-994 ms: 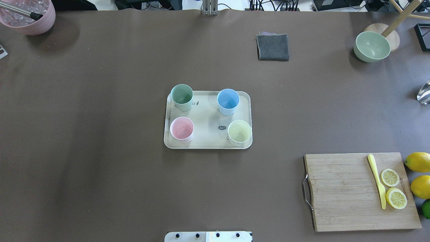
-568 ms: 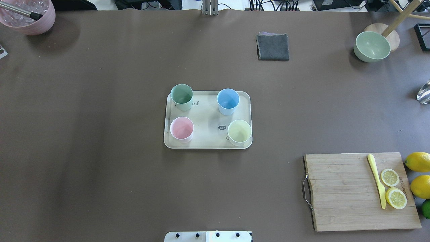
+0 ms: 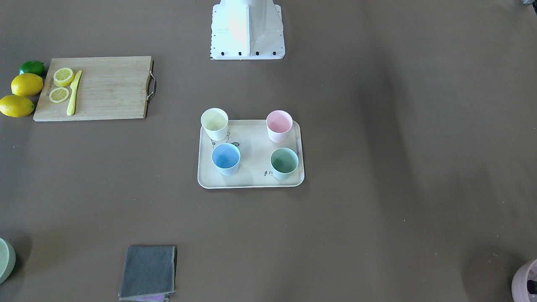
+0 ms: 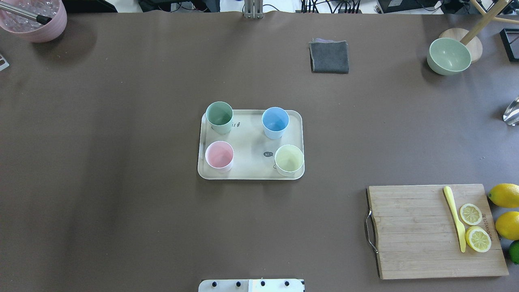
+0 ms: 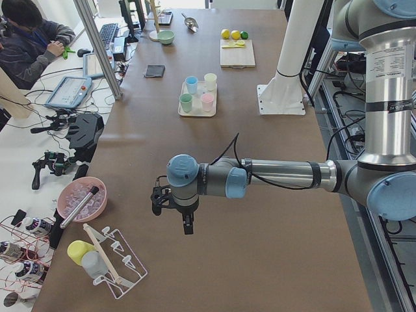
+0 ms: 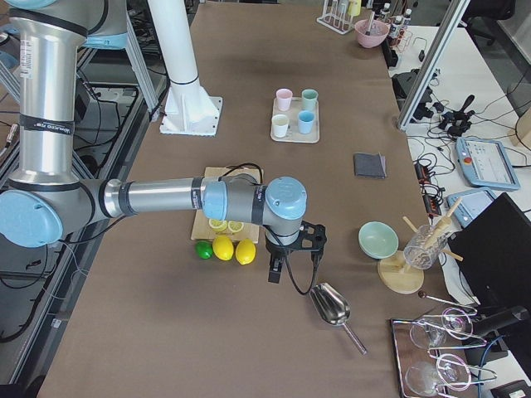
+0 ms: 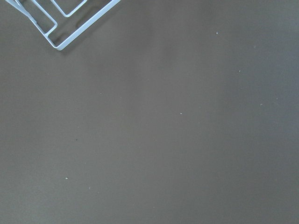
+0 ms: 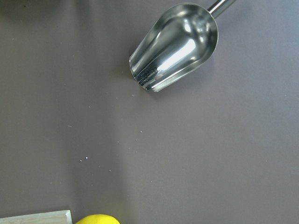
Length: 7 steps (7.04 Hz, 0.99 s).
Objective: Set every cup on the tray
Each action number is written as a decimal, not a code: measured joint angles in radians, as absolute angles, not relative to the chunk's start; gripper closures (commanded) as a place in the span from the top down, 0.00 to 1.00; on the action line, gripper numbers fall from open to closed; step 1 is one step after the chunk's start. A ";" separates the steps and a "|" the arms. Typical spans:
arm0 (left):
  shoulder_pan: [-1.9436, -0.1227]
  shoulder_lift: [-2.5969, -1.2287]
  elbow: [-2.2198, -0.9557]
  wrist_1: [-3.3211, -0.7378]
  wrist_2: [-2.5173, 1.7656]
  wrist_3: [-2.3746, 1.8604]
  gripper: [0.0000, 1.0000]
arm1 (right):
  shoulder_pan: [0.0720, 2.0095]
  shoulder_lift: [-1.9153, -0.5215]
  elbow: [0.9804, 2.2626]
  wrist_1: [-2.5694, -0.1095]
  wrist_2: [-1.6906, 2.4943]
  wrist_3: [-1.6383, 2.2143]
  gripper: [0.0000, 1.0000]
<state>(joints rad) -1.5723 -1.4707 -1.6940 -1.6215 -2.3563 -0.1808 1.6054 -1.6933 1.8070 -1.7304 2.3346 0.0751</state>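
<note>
The cream tray (image 4: 249,142) lies mid-table. All four cups stand upright on it: mint green (image 4: 219,117) far left, light blue (image 4: 275,122) far right, pink (image 4: 219,154) near left, pale yellow (image 4: 289,159) near right. The front-facing view shows the same tray (image 3: 251,151) with the yellow (image 3: 214,123), pink (image 3: 279,125), blue (image 3: 225,158) and green (image 3: 284,162) cups. My left gripper (image 5: 186,224) hangs over bare table far from the tray. My right gripper (image 6: 275,272) hangs beside the lemons. Both are open.
A wooden cutting board (image 4: 425,231) with lemon slices and a yellow knife lies near right, whole lemons (image 4: 505,195) beside it. A grey cloth (image 4: 329,56), green bowl (image 4: 449,56) and pink container (image 4: 34,18) sit at the back. A metal scoop (image 8: 175,46) lies under the right wrist, a wire rack (image 7: 60,18) by the left.
</note>
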 measured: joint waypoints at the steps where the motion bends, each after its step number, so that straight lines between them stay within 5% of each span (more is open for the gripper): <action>1: -1.579 -1.469 -1.699 -1.621 -2.356 -0.180 0.99 | 1.604 -1.693 1.807 -1.730 2.335 0.075 1.00; 7: -1.583 -1.468 -1.705 -1.621 -2.356 -0.179 0.99 | 1.601 -1.692 1.807 -1.730 2.336 0.075 1.00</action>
